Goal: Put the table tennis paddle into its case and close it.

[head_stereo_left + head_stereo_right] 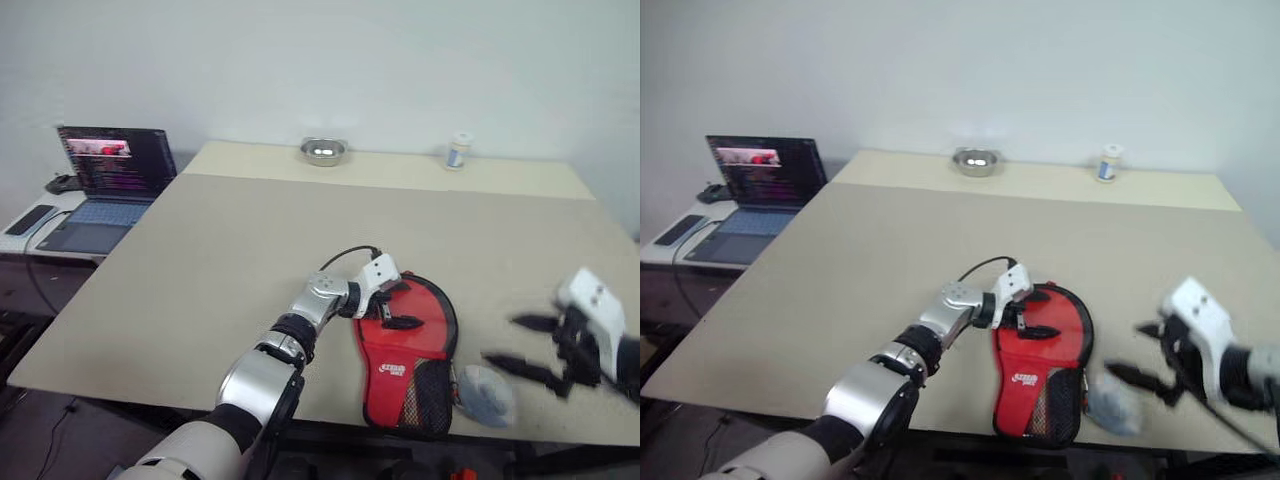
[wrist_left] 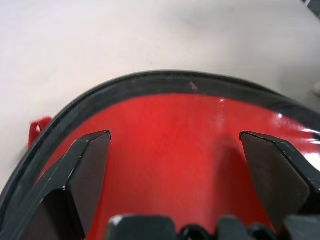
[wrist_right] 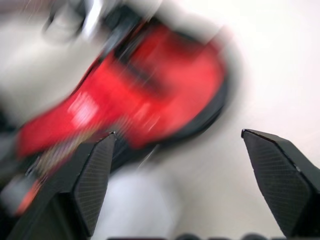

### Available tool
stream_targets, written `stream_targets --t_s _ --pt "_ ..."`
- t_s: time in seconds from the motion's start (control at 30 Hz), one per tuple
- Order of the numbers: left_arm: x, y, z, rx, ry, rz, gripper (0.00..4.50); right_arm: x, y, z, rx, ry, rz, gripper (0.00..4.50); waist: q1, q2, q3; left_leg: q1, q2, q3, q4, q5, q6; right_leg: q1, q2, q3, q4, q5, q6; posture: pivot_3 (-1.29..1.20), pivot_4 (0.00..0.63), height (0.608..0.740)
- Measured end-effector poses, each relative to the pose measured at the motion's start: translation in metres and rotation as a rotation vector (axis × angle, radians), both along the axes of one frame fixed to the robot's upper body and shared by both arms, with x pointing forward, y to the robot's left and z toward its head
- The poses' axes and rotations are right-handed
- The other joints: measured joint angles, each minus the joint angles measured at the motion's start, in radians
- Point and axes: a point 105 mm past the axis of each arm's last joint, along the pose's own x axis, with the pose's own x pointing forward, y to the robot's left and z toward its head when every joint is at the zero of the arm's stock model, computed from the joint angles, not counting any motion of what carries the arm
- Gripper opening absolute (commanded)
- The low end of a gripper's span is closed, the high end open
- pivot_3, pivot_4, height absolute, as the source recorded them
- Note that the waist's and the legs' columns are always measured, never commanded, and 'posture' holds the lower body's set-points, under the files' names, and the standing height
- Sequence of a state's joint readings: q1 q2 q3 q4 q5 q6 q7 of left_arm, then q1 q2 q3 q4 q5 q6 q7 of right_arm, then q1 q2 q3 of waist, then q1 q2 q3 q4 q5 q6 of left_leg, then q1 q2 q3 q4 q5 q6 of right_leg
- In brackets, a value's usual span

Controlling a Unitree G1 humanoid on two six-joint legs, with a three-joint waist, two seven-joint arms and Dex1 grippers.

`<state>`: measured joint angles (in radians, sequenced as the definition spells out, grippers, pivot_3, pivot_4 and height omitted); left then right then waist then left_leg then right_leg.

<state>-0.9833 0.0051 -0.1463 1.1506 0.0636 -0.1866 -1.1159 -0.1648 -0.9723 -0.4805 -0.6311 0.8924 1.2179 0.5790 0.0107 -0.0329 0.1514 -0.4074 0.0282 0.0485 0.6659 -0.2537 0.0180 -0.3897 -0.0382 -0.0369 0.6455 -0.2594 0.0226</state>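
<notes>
The case (image 1: 405, 355) lies flat near the table's front edge, red side up, with a white logo and a black mesh pocket at its near end. My left gripper (image 1: 393, 314) is over the case's round far part, open, its fingers (image 2: 90, 165) spread above the red face with nothing between them. A black zipper edge (image 2: 150, 82) curves around that red face in the left wrist view. My right gripper (image 1: 520, 343) hangs open in the air to the right of the case, blurred, pointing toward it. The table tennis paddle is hidden.
A grey rounded object (image 1: 485, 393) lies just right of the case's near end. A metal bowl (image 1: 323, 151) and a small white bottle (image 1: 458, 151) stand at the far edge of the beige table (image 1: 250, 250). A laptop (image 1: 110, 180) sits on a side desk at the left.
</notes>
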Motion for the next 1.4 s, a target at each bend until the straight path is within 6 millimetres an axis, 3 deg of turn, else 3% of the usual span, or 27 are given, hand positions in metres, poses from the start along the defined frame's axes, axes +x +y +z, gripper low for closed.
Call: stream_targets --t_s 0.07,0.2,0.37,0.57,0.67,0.8,1.07,1.4 --pt "0.003 0.007 0.008 -0.019 -0.005 -0.007 4.5 0.02 0.003 -0.003 0.035 -0.007 -0.023 4.46 -0.004 0.0 0.001 -0.001 0.0 0.0 -0.001 0.0 0.0 -0.001 0.0 0.0 0.0 -0.001 -0.001 0.0 0.15 0.74" --pt "0.01 0.035 0.036 -0.059 -0.042 -0.017 4.5 0.054 0.018 -0.036 0.094 0.062 -0.038 4.46 -0.011 0.003 0.001 -0.012 0.0 0.002 -0.002 0.001 -0.001 -0.017 0.004 0.002 0.007 0.002 -0.007 0.0 0.15 0.74" --pt "-0.004 0.079 0.047 -0.043 -0.017 -0.065 4.5 0.075 0.045 -0.065 0.119 0.108 0.011 4.46 -0.012 0.009 0.006 -0.013 -0.001 0.006 -0.001 0.001 -0.001 -0.02 0.003 0.004 0.013 -0.002 -0.006 0.0 0.15 0.74" --pt "-0.029 0.122 0.055 0.02 0.016 -0.097 4.5 0.093 0.045 -0.089 0.104 0.123 -0.016 4.46 -0.009 0.01 0.008 -0.012 -0.002 0.006 0.002 0.001 -0.001 -0.02 0.002 0.004 0.017 -0.002 -0.006 0.0 0.15 0.74" --pt "-0.033 0.127 0.061 0.032 -0.001 -0.087 4.5 0.098 0.048 -0.097 0.114 0.144 -0.015 3.91 -0.009 0.01 0.008 -0.011 -0.002 0.006 0.003 0.001 -0.001 -0.019 0.002 0.004 0.018 -0.002 -0.006 0.0 0.15 0.74" --pt "-0.033 0.125 0.064 0.022 -0.01 -0.057 4.5 0.11 0.053 -0.105 0.124 0.166 -0.029 2.56 -0.013 0.011 0.008 -0.01 -0.001 0.007 0.006 0.001 -0.001 -0.019 0.003 0.006 0.02 -0.002 -0.006 0.0 0.15 0.74" --pt "-0.034 0.13 0.062 0.025 -0.002 -0.024 4.5 0.132 0.056 -0.101 0.138 0.156 -0.061 0.03 -0.019 0.011 0.008 -0.007 0.002 0.009 0.006 0.001 -0.001 -0.019 0.004 0.01 0.022 -0.001 -0.007 0.0 0.15 0.74" --pt "-0.033 0.133 0.06 0.038 -0.003 -0.008 4.5 0.141 0.071 -0.101 0.127 0.14 -0.039 0.03 -0.042 0.011 0.009 -0.003 0.001 0.014 0.011 0.001 -0.002 -0.019 0.003 0.017 0.032 0.0 -0.008 0.0 0.15 0.74"
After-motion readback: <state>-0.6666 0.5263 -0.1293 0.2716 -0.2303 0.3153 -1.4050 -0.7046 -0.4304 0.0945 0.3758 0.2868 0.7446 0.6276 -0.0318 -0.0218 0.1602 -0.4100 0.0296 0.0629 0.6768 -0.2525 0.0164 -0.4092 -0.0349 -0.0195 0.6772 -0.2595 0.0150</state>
